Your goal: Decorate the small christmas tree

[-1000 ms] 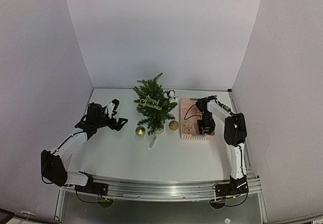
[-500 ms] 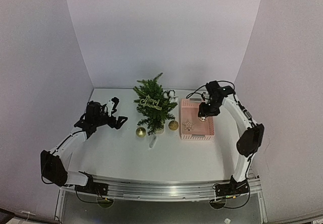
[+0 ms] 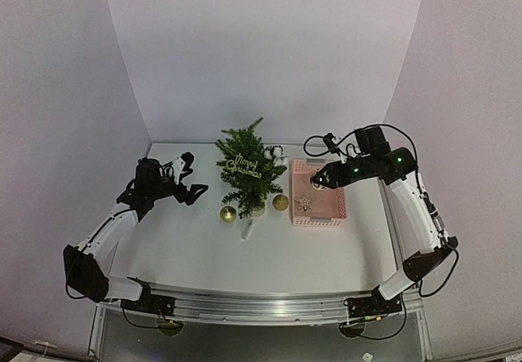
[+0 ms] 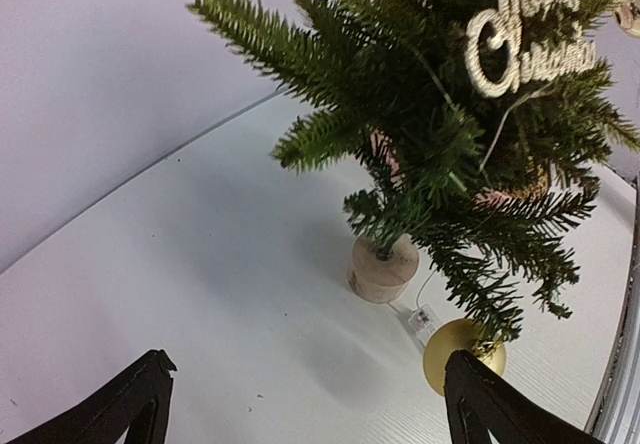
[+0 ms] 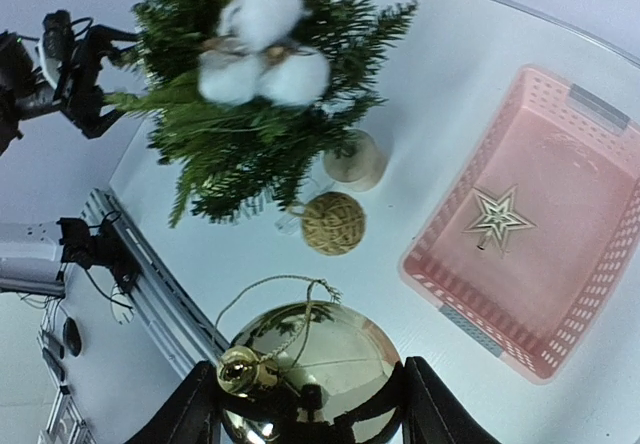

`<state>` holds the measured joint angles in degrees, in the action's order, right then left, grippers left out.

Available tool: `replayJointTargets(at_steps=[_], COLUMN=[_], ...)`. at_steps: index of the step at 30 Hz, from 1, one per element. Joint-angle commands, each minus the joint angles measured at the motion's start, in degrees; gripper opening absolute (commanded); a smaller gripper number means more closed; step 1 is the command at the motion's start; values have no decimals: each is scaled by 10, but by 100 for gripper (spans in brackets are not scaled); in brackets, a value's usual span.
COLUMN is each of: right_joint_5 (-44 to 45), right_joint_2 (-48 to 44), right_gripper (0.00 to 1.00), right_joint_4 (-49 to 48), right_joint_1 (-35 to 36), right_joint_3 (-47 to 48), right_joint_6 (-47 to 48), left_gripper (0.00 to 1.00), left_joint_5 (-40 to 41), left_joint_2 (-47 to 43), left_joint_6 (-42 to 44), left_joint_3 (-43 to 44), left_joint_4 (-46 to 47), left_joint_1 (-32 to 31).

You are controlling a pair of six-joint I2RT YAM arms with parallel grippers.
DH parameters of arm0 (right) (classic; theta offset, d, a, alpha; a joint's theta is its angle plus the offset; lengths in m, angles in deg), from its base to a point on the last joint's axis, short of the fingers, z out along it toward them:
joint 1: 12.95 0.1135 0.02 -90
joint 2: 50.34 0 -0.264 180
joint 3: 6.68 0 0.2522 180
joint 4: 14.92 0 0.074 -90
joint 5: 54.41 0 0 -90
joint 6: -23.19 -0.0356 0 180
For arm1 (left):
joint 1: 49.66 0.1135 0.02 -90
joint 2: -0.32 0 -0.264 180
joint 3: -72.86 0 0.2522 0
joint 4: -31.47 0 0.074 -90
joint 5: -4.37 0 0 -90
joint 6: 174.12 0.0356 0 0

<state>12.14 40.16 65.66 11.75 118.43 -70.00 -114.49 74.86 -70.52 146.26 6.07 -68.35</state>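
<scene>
My right hand [image 5: 312,409] is clenched around a shiny gold ball ornament [image 5: 318,359], hovering over the upper left corner of the pink plastic basket [image 3: 338,209], right of centre. My left hand [image 3: 186,181] is released, fingers wide, left of the small dark green christmas tree [image 3: 247,170], which stands mid-frame on the white tabletop [image 3: 285,248].

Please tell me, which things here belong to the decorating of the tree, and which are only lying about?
For the job: small christmas tree, gold bauble held in the right gripper, star, pink basket.
Lying about, it seems: small pale piece on the table, in front of the tree.
</scene>
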Motion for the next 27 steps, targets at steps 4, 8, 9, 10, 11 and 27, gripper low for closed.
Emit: replayJointTargets(at_steps=[4,8,9,10,11,27], right_joint_5=[-19,-10,-14,-19,-26,-45], right_joint_2=[-13,1,5,9,14,73], right_gripper=[42,41,41,41,42,39], right_joint_4=[-21,-24,-25,-26,-27,-283], right_joint_1=[63,105,114,122,127,238], right_joint_3=[10,35,44,54,65,48], right_joint_6=[-17,-25,-27,-30,-32,-48], left_gripper=[94,87,85,83,81,76], left_joint_5=[-81,-137,-152,-164,-172,-375], left_joint_2=[-36,-49,-50,-48,-42,55], left_joint_6=[74,137,149,157,163,99], left_joint_3=[57,86,95,107,123,242], left_joint_4=[-8,-34,-42,-51,-59,-25], left_joint_1=[2,2,2,2,1,-69])
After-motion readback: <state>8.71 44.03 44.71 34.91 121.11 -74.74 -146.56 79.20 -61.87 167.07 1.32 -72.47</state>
